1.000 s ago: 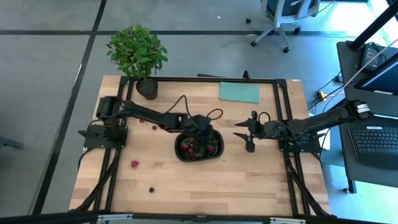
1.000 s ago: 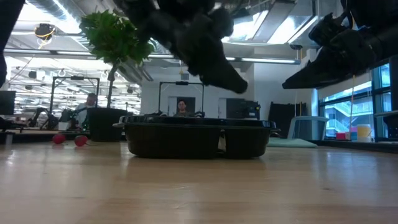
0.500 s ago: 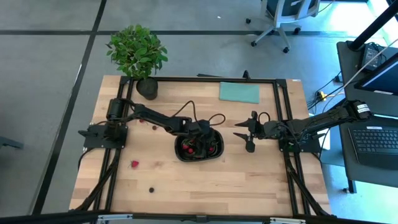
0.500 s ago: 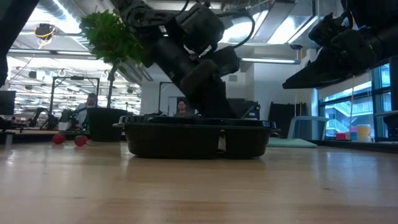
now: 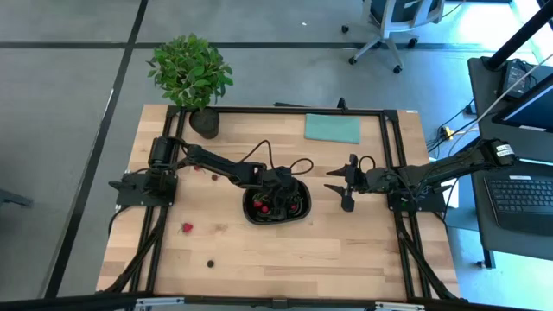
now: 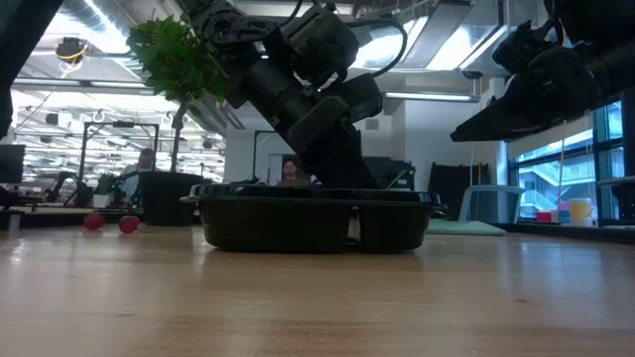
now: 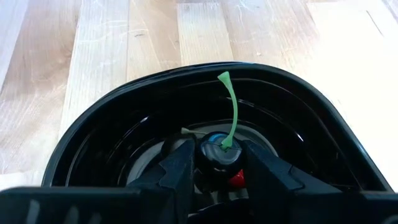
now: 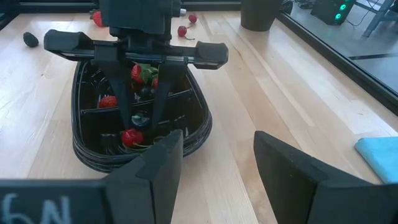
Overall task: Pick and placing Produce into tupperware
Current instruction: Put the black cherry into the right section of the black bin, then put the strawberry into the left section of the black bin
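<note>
The black tupperware tray [image 5: 248, 210] sits mid-table and holds red strawberries [image 8: 138, 73] and dark berries. My left gripper [image 7: 219, 163] reaches down inside it, shut on a dark round berry [image 7: 217, 155] with a green stem [image 7: 232, 109]. In the right wrist view its fingers [image 8: 126, 93] cross the centre divider [image 8: 93, 111] and end in the half nearer my right arm. My right gripper [image 5: 346, 187] hangs open above the table, right of the tray. Loose produce lies on the wood: a red piece [image 5: 187, 228] and a dark berry [image 5: 210, 263] at the near left. My left gripper pinches the dark berry's two sides [image 7: 204, 157] between its two fingers, with the green stem sticking up clear of them. The fingers slant down into the tray from the table's left. The berry sits low inside the tray; whether it touches the floor, I cannot tell.
A potted plant [image 5: 192, 73] stands at the far left corner and a teal cloth [image 5: 332, 128] lies at the far right. Two red pieces [image 6: 93, 222] lie on the wood left of the tray. A black frame [image 5: 276, 110] runs around the table.
My left gripper has gone down from above the tray's rim into the tray, tipping a little steeper, and has kept still for the last half second. My right gripper has not moved.
</note>
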